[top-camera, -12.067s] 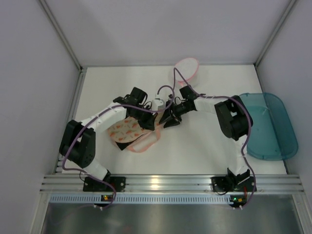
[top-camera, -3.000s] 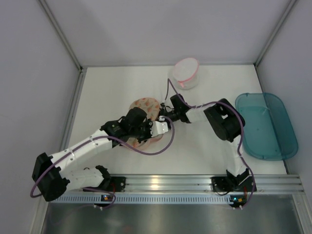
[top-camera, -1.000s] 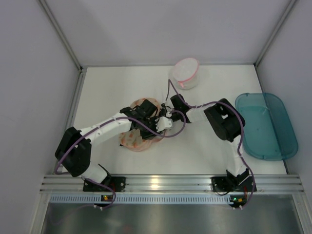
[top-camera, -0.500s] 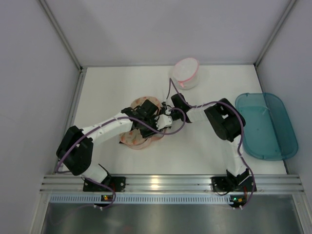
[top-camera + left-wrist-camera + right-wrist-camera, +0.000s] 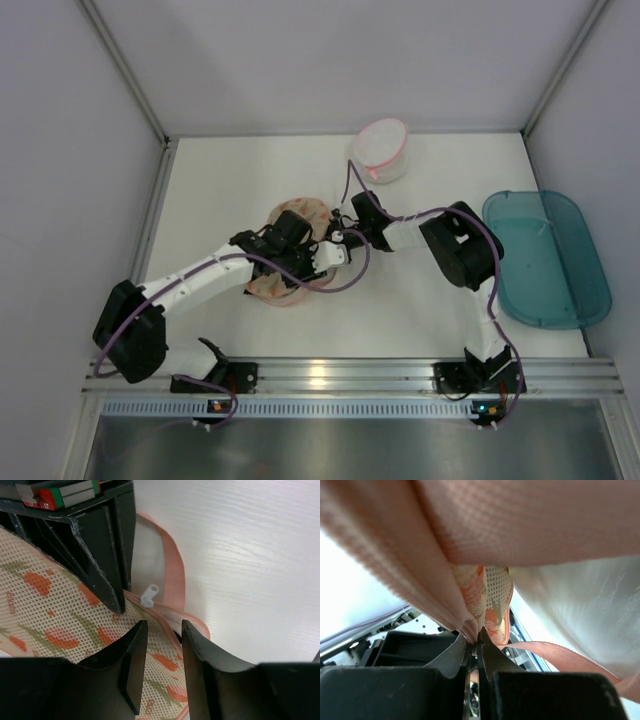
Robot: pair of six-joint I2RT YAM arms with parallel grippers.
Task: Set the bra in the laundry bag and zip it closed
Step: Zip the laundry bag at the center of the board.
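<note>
The laundry bag (image 5: 268,286), cream mesh with orange print and pink trim, lies mid-table, mostly under my left arm. A black bit of the bra shows at the bag's front-left edge. My left gripper (image 5: 322,257) hovers low over the bag's zip edge. In the left wrist view its jaws (image 5: 163,630) stand slightly apart over the mesh (image 5: 45,610) and pink trim (image 5: 172,575), holding nothing. A white zip pull (image 5: 149,595) lies just ahead of them. My right gripper (image 5: 342,236) is shut on the bag's pink edge (image 5: 470,626); its black fingers (image 5: 102,555) show in the left wrist view.
A small white pouch with a pink rim (image 5: 382,150) stands at the back. A teal plastic tub (image 5: 545,258) lies at the right edge. Purple cables loop over the bag near both wrists.
My left arm's elbow has swung down and left, and its gripper has shifted slightly to the front and left. The right gripper has closed on the trim.
</note>
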